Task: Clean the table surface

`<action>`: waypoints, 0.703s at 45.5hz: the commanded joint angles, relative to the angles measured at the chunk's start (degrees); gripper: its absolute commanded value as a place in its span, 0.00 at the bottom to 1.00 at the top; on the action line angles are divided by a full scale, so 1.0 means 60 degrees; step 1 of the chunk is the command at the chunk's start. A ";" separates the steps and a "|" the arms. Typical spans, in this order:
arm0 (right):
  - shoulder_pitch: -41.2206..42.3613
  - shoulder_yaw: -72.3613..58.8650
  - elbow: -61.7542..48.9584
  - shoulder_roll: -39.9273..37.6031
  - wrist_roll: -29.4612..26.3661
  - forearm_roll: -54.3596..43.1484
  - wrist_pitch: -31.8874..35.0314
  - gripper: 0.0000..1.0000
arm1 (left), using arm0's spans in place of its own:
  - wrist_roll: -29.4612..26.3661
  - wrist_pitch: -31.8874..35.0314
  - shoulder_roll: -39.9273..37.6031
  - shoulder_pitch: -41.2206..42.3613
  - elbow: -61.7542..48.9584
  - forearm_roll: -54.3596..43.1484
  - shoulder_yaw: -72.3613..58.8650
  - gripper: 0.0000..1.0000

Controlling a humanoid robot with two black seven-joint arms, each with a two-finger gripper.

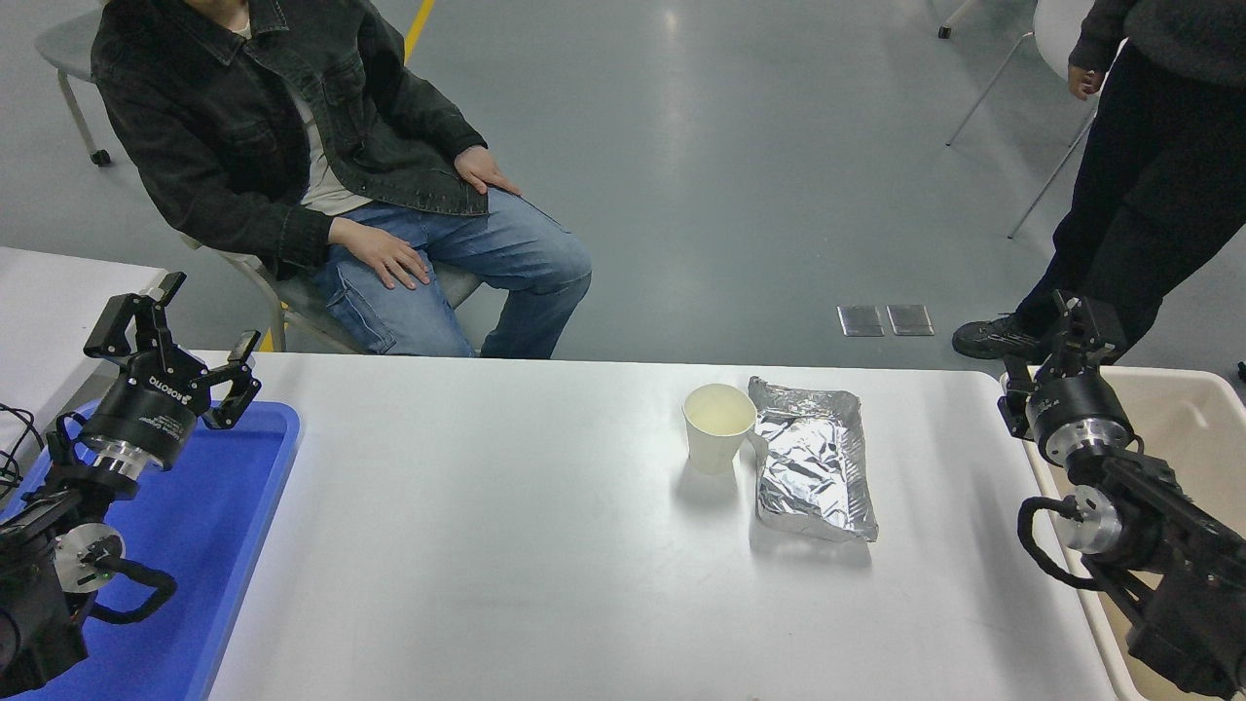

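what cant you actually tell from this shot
- Right gripper, head view: fingers blend into a standing person's dark trousers; open or shut unclear.
- Paper cup: contents too pale to tell.
- Foil pouch: contents sealed from view.
- Beige bin: cut by right edge, arm covers it.

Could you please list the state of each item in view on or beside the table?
Paper cup: upright, open-topped, touching the foil bag.
Foil bag: lying flat, crinkled.
Blue tray: nothing on its visible part.
Beige bin: visible part holds nothing.
Left gripper: open, above the tray.
Right gripper: over the bin's edge.
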 commanded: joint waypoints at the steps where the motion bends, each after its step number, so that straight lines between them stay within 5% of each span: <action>1: 0.0002 -0.0005 0.0010 -0.0001 0.0000 0.0000 0.0000 1.00 | 0.0014 0.0000 -0.0015 0.0000 0.0000 0.0000 0.0008 1.00; 32: 0.0002 -0.0034 0.0010 0.0057 0.0000 0.0000 0.0015 1.00 | 0.0000 0.0000 0.0000 0.0000 -0.0015 0.0000 0.0008 1.00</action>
